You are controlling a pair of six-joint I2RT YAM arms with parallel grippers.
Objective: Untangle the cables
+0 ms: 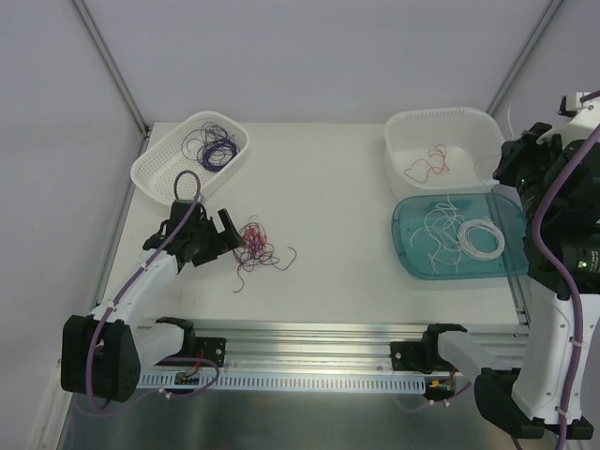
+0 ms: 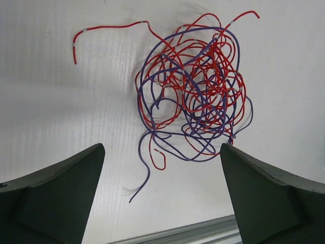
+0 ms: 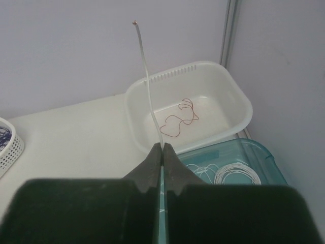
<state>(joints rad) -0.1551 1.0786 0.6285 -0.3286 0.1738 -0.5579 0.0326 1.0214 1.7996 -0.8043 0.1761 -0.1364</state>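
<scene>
Your left gripper [image 2: 161, 151] is standing wide open, its dark fingers [image 2: 61, 198] hanging over the table [image 2: 51, 101]. The tangle of red and purple cables [image 2: 195, 96] is lying just beyond and between the fingertips, with nothing in between. Your right gripper [image 3: 162, 148] is pinching a white cable [image 3: 147, 86], which is rising upright from the closed tips. Below it, a white tub [image 3: 238, 96] is holding a red cable [image 3: 179, 119], and a teal tray [image 3: 259, 150] is holding white cables [image 3: 237, 174]. Purple cables [image 1: 214, 147] are lying in the white basket [image 1: 150, 171] at the far left.
</scene>
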